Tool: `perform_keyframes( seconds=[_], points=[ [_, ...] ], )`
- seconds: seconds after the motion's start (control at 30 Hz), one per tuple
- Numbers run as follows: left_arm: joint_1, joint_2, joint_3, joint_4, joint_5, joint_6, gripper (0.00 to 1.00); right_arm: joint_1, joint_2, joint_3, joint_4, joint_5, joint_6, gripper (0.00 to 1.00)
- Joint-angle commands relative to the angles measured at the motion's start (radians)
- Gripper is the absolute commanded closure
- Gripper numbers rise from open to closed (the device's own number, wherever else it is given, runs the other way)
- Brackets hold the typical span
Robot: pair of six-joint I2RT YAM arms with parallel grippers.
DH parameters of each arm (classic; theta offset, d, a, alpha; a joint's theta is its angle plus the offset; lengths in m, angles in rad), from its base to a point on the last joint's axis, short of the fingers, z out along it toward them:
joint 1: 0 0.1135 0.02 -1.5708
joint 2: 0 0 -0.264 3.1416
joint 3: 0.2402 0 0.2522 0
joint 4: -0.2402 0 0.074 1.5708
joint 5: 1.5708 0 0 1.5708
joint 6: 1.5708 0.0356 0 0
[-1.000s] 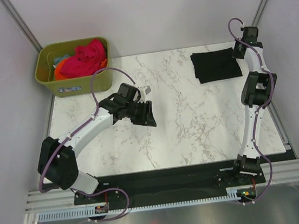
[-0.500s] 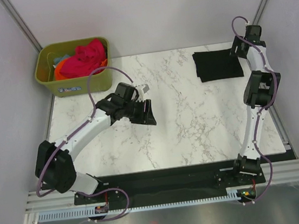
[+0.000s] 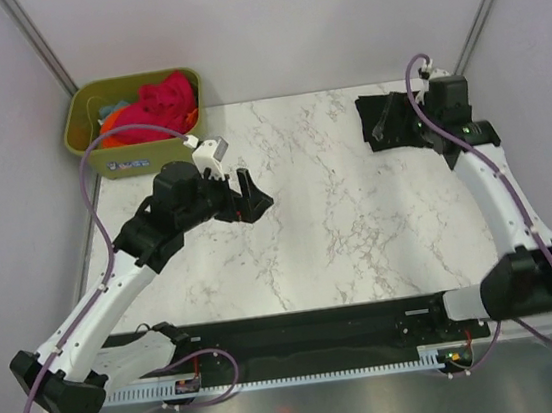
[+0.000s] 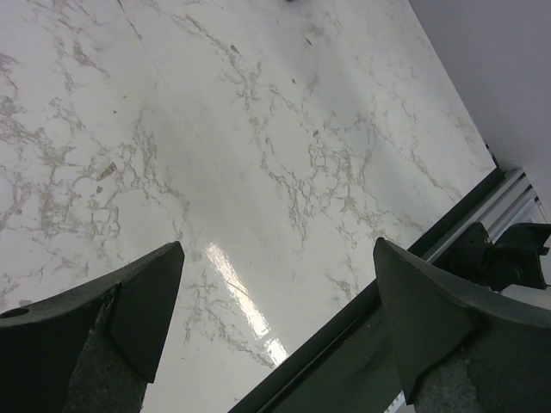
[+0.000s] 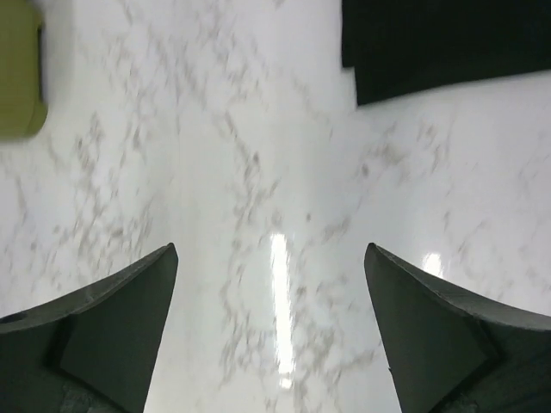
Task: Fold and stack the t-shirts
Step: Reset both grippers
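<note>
A folded black t-shirt (image 3: 397, 137) lies flat at the table's far right; its corner shows in the right wrist view (image 5: 448, 39). Pink-red (image 3: 158, 105) and orange (image 3: 113, 126) t-shirts are heaped in the olive-green bin (image 3: 139, 155) at the far left. My right gripper (image 3: 379, 125) hovers over the black t-shirt's left part, open and empty (image 5: 271, 292), with bare marble between its fingers (image 5: 129, 318). My left gripper (image 3: 252, 194) hangs above the table's left-middle, open and empty (image 4: 275, 284).
The bin's corner (image 5: 17, 69) shows at the left of the right wrist view. The black base rail (image 4: 362, 344) along the table's near edge runs beneath my left gripper's view. Grey walls close in on both sides.
Both grippers have opened wide. The right gripper has swung from the black t-shirt's far right edge to above its left part. The left arm has stretched out and risen.
</note>
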Motion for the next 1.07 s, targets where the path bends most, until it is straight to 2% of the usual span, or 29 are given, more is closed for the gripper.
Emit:
perform_keyframes(
  seconds=[0.0,0.1,0.27,0.43,1.03],
  points=[
    [0.003,-0.060,-0.037,0.021,-0.071,-0.022,0.00,0.008,-0.164,-0.226,-0.010,-0.181,0.064,0.02],
    [0.003,-0.110,-0.060,0.016,-0.063,-0.027,0.00,0.011,-0.337,-0.362,-0.015,-0.247,0.094,0.02],
    [0.003,-0.193,-0.100,0.013,-0.053,-0.057,0.00,0.011,-0.558,-0.454,-0.073,-0.316,0.058,0.02],
    [0.003,-0.248,-0.117,-0.007,-0.030,-0.065,0.00,0.011,-0.662,-0.483,-0.022,-0.336,0.061,0.02],
    [0.003,-0.337,-0.143,-0.008,0.027,-0.105,0.00,0.011,-0.632,-0.479,0.077,-0.431,0.097,0.02]
  ],
)
